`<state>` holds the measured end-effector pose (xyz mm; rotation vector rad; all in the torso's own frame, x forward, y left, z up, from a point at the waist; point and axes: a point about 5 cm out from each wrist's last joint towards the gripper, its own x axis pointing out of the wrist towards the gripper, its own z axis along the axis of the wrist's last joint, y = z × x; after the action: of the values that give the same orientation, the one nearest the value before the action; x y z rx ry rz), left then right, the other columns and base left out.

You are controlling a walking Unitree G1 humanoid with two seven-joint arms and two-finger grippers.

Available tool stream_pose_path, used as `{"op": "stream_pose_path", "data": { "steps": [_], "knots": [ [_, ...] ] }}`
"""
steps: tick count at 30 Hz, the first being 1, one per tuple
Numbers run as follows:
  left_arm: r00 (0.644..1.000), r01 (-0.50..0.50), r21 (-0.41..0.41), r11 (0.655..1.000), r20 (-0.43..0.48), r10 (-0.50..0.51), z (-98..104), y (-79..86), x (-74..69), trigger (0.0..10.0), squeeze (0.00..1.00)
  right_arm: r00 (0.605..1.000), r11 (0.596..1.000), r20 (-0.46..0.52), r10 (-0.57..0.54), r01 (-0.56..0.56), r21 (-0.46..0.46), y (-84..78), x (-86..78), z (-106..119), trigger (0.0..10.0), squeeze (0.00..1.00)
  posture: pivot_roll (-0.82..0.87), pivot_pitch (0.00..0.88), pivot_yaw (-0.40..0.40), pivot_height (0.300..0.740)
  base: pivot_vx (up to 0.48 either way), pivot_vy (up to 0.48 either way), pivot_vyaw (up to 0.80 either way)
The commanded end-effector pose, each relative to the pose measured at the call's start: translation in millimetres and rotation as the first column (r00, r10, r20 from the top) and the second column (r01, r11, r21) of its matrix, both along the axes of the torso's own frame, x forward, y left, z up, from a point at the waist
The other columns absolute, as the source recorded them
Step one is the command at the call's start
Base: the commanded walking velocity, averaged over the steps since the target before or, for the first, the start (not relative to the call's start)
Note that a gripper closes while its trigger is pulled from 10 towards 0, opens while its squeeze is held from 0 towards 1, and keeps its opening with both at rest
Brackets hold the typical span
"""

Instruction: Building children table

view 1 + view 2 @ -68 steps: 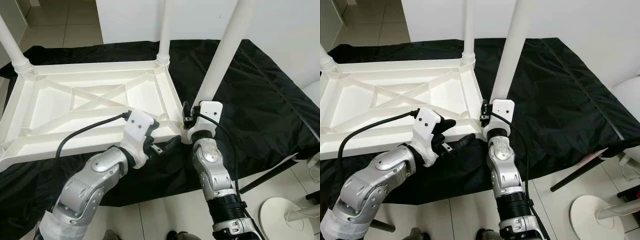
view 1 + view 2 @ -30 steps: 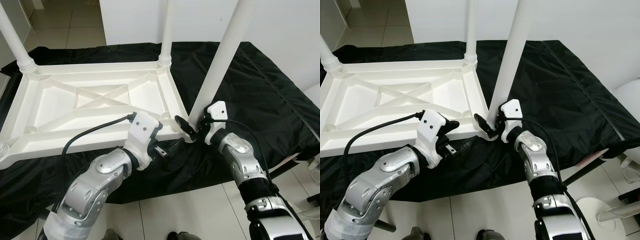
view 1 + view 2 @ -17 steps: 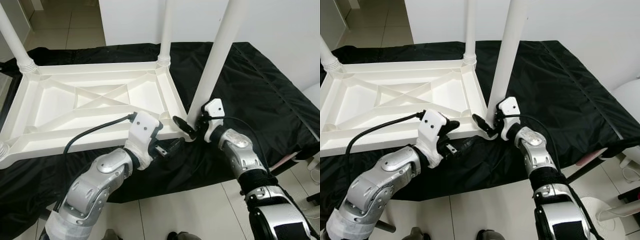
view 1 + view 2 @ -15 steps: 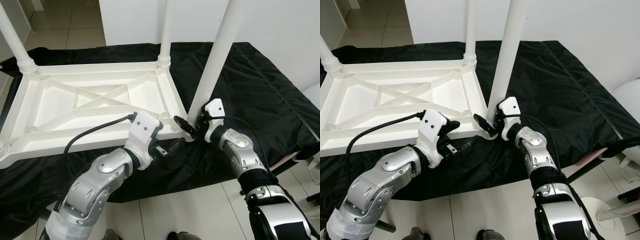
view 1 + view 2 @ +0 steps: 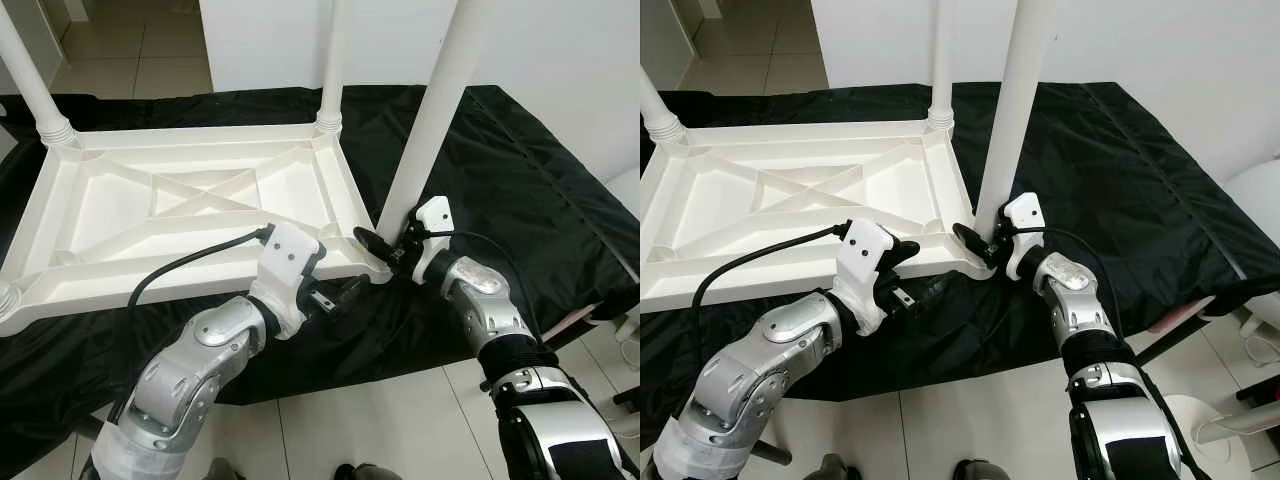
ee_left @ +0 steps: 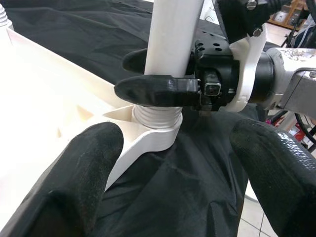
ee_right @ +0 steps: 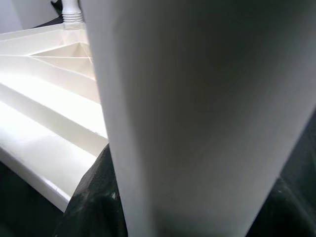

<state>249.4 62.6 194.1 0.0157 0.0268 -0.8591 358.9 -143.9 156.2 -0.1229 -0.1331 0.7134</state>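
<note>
Right hand [image 6: 163, 74] around white, threaded table leg [image 5: 430, 120]

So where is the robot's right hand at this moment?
The right hand is clamped round the base of the near white leg, just above the corner socket of the upturned tabletop, right of the open left hand.

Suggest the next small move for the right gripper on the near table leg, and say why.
Probably keep turning the leg into its corner socket. The right gripper clasps the leg just above the threaded collar, whose ridges show above the socket, so it looks not fully seated. The left gripper waits open by the tabletop edge.
</note>
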Motion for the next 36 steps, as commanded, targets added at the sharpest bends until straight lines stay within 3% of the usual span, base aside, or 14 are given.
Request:
{"op": "stream_pose_path", "data": {
  "steps": [1,24,25,27,29,30,31,32,36],
  "knots": [
    [1.000,0.001,-0.001,1.000,0.003,-0.001,0.8,-0.9,-0.7,10.0,0.00,0.995,0.997,-0.065,-0.079,0.079,-0.006,-0.1,-0.1,-13.6,10.0,0.00,0.00,0.102,-0.039,0.740,0.000,0.000,0.00],
    [1.000,0.003,-0.005,1.000,-0.003,-0.003,1.1,-0.6,-2.5,10.0,0.00,0.965,0.976,-0.166,-0.202,0.213,0.050,14.3,-0.9,-22.6,10.0,0.00,0.00,0.115,-0.043,0.740,0.000,0.000,0.00],
    [1.000,0.000,-0.006,1.000,-0.005,0.000,0.6,-0.6,-2.8,10.0,0.00,0.939,0.948,-0.183,-0.292,0.310,0.077,17.7,-1.0,-21.9,10.0,0.00,0.00,0.118,-0.046,0.740,0.000,0.000,0.00],
    [1.000,-0.001,-0.006,1.000,-0.005,0.001,0.4,-0.6,-3.0,10.0,0.00,0.925,0.933,-0.194,-0.326,0.347,0.090,18.6,-1.3,-21.7,10.0,0.00,0.00,0.118,-0.048,0.740,0.000,0.000,0.00],
    [1.000,-0.001,-0.008,1.000,-0.006,0.001,0.1,-0.6,-3.4,10.0,0.00,0.884,0.890,-0.213,-0.416,0.444,0.101,20.9,-2.8,-22.0,10.0,0.00,0.00,0.118,-0.051,0.740,0.000,0.000,0.00],
    [1.000,-0.001,-0.008,1.000,-0.006,0.001,0.1,-0.6,-3.4,10.0,0.00,0.884,0.890,-0.213,-0.416,0.444,0.101,20.9,-2.8,-22.0,10.0,0.00,0.00,0.118,-0.051,0.740,0.000,0.000,0.00],
    [1.000,-0.002,-0.009,1.000,-0.006,0.002,0.2,-0.7,-3.3,10.0,0.00,0.852,0.857,-0.213,-0.478,0.506,0.101,24.3,-5.8,-22.7,10.0,0.00,0.00,0.116,-0.052,0.740,0.000,0.000,0.00],
    [1.000,-0.002,-0.009,1.000,-0.006,0.002,0.2,-0.7,-3.3,10.0,0.00,0.852,0.857,-0.213,-0.478,0.506,0.101,24.3,-5.8,-22.7,10.0,0.00,0.00,0.116,-0.052,0.740,0.000,0.000,0.00],
    [1.000,-0.004,-0.013,1.000,-0.005,0.004,0.4,-1.1,-2.9,10.0,0.00,0.793,0.791,-0.230,-0.564,0.599,0.127,36.7,-17.3,-23.3,10.0,0.00,0.00,0.114,-0.061,0.740,0.000,0.000,0.00]
  ]
}}
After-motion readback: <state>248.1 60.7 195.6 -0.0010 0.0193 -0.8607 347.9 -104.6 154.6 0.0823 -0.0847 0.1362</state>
